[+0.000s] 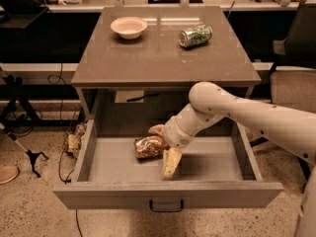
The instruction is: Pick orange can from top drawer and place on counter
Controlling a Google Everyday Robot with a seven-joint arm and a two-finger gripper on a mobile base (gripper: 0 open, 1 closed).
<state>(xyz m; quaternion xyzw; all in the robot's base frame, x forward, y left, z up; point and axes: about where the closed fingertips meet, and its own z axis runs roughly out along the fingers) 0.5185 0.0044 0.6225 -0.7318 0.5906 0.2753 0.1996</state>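
Note:
The orange can [147, 147], shiny and crinkled, lies on its side on the grey floor of the open top drawer [212, 161], left of centre. My gripper [161, 151] is down inside the drawer at the can's right end. It is open, with one finger [156, 129] behind the can and the other finger [170, 163] in front of it. The can's right end sits between them. The arm reaches in from the right. The glossy grey-brown counter [148, 63] is above the drawer.
On the counter stand a pale bowl [129, 27] at the back left and a green-and-silver can [195, 35] lying at the back right. The drawer front carries a dark handle [166, 206]. A chair [296, 83] is to the right, cables and stands to the left.

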